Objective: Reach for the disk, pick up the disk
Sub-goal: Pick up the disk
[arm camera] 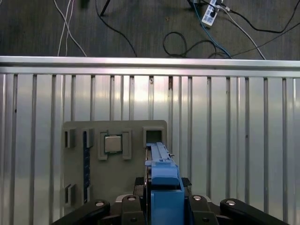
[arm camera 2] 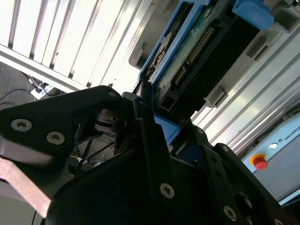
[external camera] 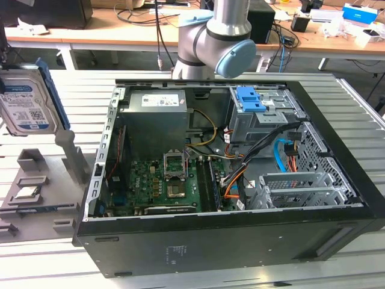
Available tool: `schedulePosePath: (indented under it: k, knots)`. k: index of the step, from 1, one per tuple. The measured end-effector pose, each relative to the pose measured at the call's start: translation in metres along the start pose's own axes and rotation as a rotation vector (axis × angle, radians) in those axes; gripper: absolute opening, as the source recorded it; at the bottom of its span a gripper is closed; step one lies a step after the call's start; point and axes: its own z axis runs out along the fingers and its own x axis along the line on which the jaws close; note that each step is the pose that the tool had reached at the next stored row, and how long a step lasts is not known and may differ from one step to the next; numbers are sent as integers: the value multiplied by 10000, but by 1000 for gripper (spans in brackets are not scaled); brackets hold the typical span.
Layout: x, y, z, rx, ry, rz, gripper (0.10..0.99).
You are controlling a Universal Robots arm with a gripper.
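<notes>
Claw: in both wrist views the claw (arm camera: 164, 207) (arm camera 2: 154, 133) is closed on the disk, gripping it by its blue side bracket.
Disk: in the exterior view the disk (external camera: 25, 99) stands upright in the air at that view's far left, label facing the camera, above the grey holder plate (external camera: 36, 201). In the second wrist view its green circuit side (arm camera 2: 197, 51) shows.
Under the disk: in the first wrist view the disk (arm camera: 164, 187) hangs over the holder plate (arm camera: 117, 133), beside the slot that carries the chip (arm camera: 112, 144).
Around: the open computer case (external camera: 240, 241) lies just beside the holder plate, on the exterior view's right of it. A grey post (external camera: 72, 156) rises from the plate between the disk and the case.
In the case: a blue latch piece (external camera: 251, 99), a power supply (external camera: 156, 114) and a motherboard (external camera: 162, 180).
Arm: the robot arm (external camera: 222, 36) stands behind the case.
Edges: the slatted worktop (arm camera: 225, 140) ends at a rail; past it is the floor with cables (arm camera: 187, 42).
Open room: bare slats lie on both sides of the holder plate.
Count: one disk, one chip, one post, one case.
</notes>
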Motion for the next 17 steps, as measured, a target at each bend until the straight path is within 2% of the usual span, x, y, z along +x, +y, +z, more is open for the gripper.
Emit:
schedulePosePath:
  k: [8, 17]
  knots:
    - [1, -16, -152, -30, -1, -1, 369]
    - [2, -30, -277, -56, -1, -1, 369]
